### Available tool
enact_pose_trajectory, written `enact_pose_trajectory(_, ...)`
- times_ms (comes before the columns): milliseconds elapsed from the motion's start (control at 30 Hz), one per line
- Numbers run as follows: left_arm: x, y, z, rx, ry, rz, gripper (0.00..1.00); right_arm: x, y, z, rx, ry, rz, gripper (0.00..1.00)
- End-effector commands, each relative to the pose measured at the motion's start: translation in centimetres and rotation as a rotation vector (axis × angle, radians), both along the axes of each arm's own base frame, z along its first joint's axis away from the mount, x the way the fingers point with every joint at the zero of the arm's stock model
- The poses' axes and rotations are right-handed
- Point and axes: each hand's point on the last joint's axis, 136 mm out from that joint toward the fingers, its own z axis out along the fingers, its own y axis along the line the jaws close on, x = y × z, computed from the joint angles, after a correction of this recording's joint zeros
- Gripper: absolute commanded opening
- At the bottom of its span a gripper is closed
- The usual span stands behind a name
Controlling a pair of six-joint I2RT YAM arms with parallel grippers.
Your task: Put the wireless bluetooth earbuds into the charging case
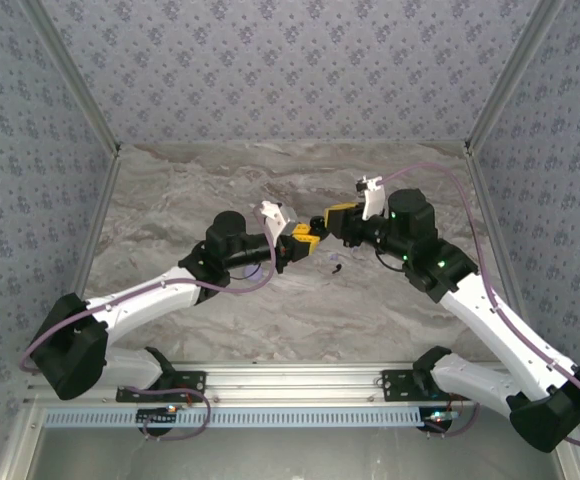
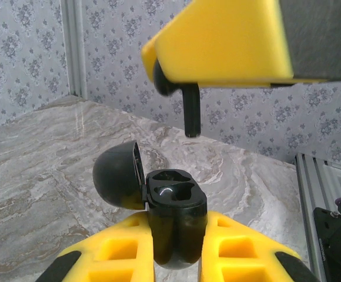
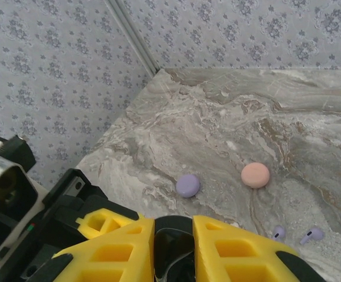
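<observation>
**L pincer [image 2: 176, 235] clamps open black case [image 2: 173, 202]; R pincer [image 1: 336, 220] holds black bud [image 2: 189, 108] above it**

Left wrist view: closest to the lens we get the two yellow fingers [image 2: 109, 252] of the L pincer. They are pressed in on both sides of the black case, which sits upright between them. Its lid [image 2: 116, 175] is flipped open and hangs off the left side. The glossy wells inside face up. Above the case we see a yellow finger of the R pincer coming in from top right, pinching the black bud. The bud's stem points straight down. The stem tip is near the case mouth but apart from it, so the bud isn't seated.

Right wrist view: the R pincer's yellow fingers [image 3: 235, 252] are at the bottom edge, drawn in on a dark glossy item, prob. the same bud. We can't make out its shape here. Beyond them, on the marble tabletop [image 3: 217, 117], are a lilac round case [image 3: 188, 185] and a pink round case [image 3: 255, 175], near each other but not touching. Two lilac buds [image 3: 279, 233] [image 3: 312, 236] lie loose at lower right, just beside each other.

Top view: both arms meet tip to tip over the mid tabletop, L pincer low-left and R pincer up-right. A small dark bit [image 1: 336, 266] lies on the tabletop just below them. It's too small for us to ID.
</observation>
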Motion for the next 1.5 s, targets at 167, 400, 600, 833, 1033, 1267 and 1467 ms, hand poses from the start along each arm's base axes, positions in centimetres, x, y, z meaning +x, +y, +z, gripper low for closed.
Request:
enact_pose_trajectory(167,0.2,-0.4,3.1,-0.066,-0.049,0.005,0.00,0.0,0.0,-1.4,-0.012,0.035,-0.012,0.24)
enact_pose_trajectory(400,0.2,-0.4,3.1,-0.069,-0.051,0.005,0.00,-0.1,0.2,-2.2,-0.021,0.056,-0.006,0.24)
enact_pose_trajectory(600,0.2,-0.4,3.3,-0.076,-0.052,0.003,0.00,0.0,0.3,-2.6,-0.014,0.067,-0.002,0.24)
enact_pose_trajectory(833,0.2,-0.4,3.3,-0.074,-0.052,0.004,0.00,-0.2,0.4,-2.9,-0.015,0.079,-0.001,0.24)
enact_pose_trajectory(1033,0.3,-0.4,3.4,-0.075,-0.055,0.007,0.00,-0.1,0.1,-2.0,0.002,0.052,-0.016,0.24)
enact_pose_trajectory(1267,0.2,-0.5,3.4,-0.074,-0.054,0.005,0.00,0.2,0.2,-0.9,0.030,0.023,-0.023,0.24)
enact_pose_trajectory(1467,0.3,-0.5,3.3,-0.073,-0.051,0.006,0.00,0.4,0.2,0.2,0.047,-0.008,-0.031,0.24)
